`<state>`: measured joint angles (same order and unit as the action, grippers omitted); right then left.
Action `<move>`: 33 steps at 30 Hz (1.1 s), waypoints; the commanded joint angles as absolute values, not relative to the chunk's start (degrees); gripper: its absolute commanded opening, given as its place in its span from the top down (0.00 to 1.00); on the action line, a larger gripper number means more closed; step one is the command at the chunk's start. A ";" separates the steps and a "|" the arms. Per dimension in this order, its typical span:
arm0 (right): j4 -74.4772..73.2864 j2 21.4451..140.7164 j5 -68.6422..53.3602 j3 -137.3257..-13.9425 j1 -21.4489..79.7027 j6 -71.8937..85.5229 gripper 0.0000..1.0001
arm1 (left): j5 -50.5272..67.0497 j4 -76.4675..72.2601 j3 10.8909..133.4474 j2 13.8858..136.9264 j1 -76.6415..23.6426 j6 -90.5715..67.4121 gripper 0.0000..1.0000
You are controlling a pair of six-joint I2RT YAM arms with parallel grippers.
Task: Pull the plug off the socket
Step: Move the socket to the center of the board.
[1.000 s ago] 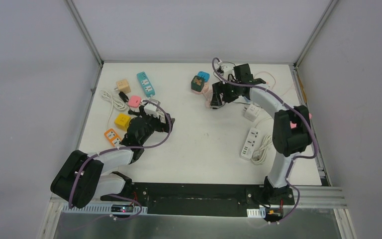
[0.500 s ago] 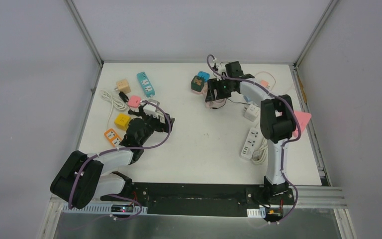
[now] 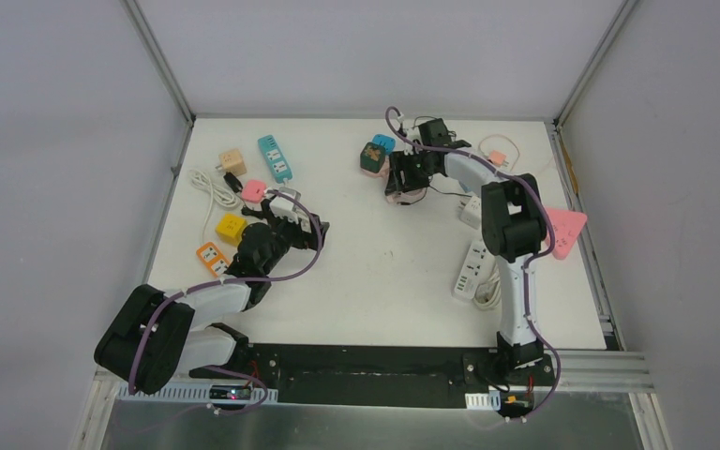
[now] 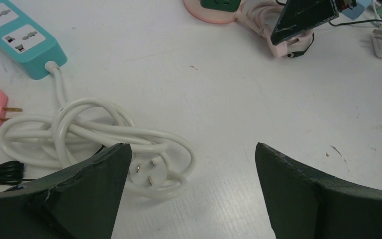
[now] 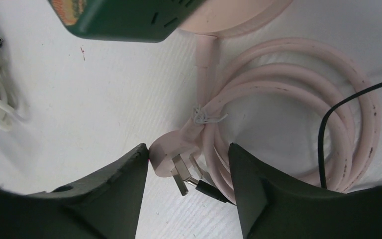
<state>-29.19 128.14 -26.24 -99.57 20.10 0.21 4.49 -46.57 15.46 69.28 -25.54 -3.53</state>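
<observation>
Right wrist: part-open fingers (image 5: pixel 104 199) straddle pink plug (image 5: pixel 171 160) by coiled cord (image 5: pixel 288 84); left fingers (image 4: pixel 69 199) wide.

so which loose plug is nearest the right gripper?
The pink plug, on the coiled pink cord, lying between the fingers of the right gripper. The white plug lies at the left gripper.

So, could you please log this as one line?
left tool open above white cord | right tool open astride pink plug | nothing held
</observation>
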 commanded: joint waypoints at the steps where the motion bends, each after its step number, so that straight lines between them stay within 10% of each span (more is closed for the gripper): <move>1: -29.71 128.33 -26.83 -99.52 20.74 0.72 0.43 | 4.10 -49.66 15.34 68.29 -25.93 -3.52 0.01; 11: -29.88 121.47 -31.20 -88.66 22.16 -2.29 0.67 | 4.28 -50.02 15.07 68.10 -25.93 -3.47 0.01; 33: -26.65 104.20 -34.46 -63.14 34.15 -5.32 0.68 | 4.77 -52.45 13.35 67.17 -25.93 -3.40 0.01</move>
